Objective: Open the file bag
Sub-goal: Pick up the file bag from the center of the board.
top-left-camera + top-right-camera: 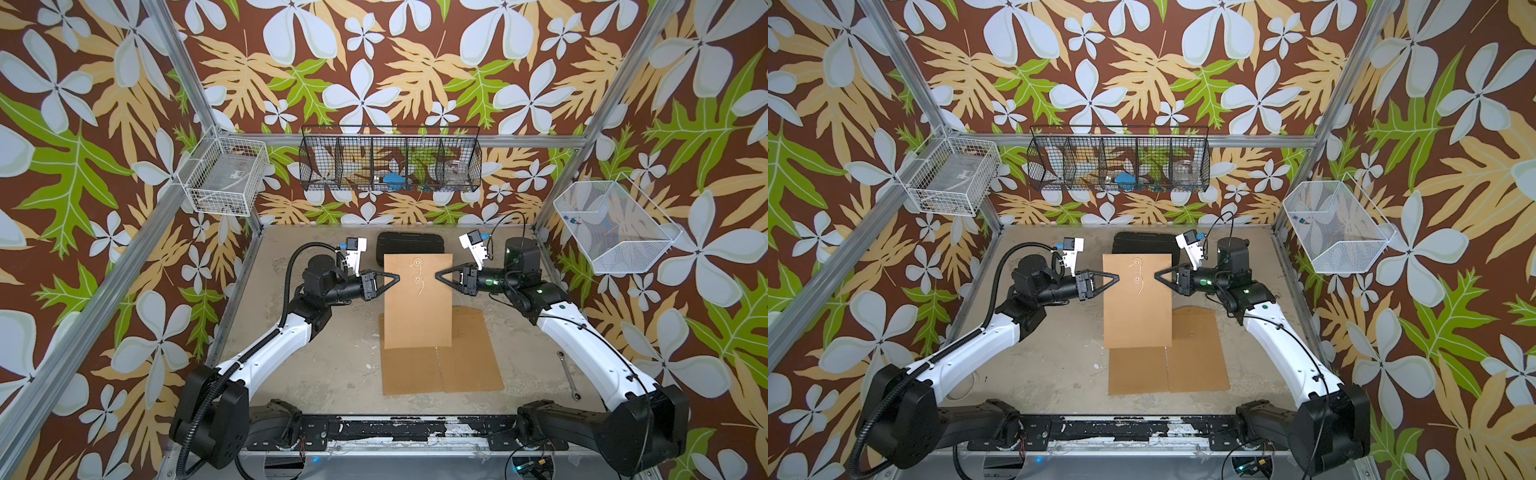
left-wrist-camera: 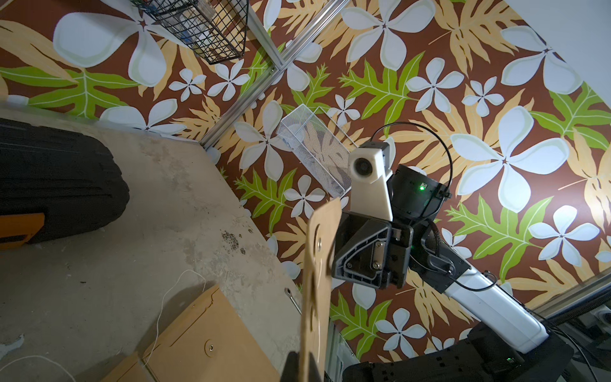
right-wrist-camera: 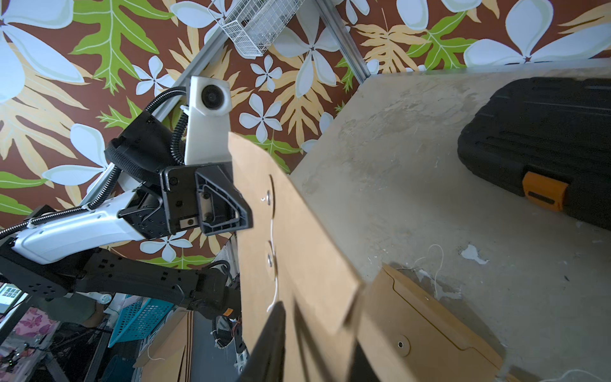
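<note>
Currently held: the file bag (image 1: 417,307), a brown string-and-button envelope, is lifted clear of the counter (image 1: 324,332) and spans the gap between the two gripper tips.
Left gripper (image 1: 395,276): its jaws are closed flat on the bag's left edge, level with the lower button (image 1: 417,279). By the look of it, this pinch carries the weight.
Right gripper (image 1: 439,276): it is narrow and directly opposite the left one, with a finger on either face of the right edge. I cannot tell whether it already bites.
Why held so: two opposed edge holds would likely keep the thin card flat and leave the closure between the tips uncovered.
Closure: the upper button (image 1: 417,262) sits just beyond the line joining the tips. A white string (image 3: 271,228) runs between the buttons and trails loose past the lower one. It is too fine to tell whether it is wound on.
Below the grippers: spare envelopes (image 1: 469,357) lie flat on the counter, partly under the bag. Raising the bag probably serves to separate it from them.
Beyond the tips: a black case (image 3: 535,139) rests on the counter, apart from the bag.
Step in hand: judged as securing a two-sided hold. The flap looks still down, so the opening is not yet done.
Risk: the card may bow or slip if only one side is truly gripping.
</note>
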`<state>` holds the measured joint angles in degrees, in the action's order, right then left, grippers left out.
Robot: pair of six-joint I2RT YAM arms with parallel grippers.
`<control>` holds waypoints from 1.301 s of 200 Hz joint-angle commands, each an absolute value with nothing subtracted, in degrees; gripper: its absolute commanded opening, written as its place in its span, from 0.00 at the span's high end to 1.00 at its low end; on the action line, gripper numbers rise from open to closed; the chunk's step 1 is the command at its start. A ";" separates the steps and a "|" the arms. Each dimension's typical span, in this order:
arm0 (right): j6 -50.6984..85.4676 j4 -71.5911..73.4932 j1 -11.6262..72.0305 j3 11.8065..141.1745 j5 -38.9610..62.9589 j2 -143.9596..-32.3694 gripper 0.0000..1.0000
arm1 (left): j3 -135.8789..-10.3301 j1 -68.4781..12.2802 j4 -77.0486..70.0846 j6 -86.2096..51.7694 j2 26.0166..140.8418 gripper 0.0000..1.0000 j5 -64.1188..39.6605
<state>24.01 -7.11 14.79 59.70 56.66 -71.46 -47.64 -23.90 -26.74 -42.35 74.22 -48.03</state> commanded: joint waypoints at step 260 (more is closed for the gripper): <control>21.79 -6.77 15.34 61.94 59.35 -71.27 0.92 | -49.92 -24.61 -35.16 -46.40 75.23 1.00 -47.90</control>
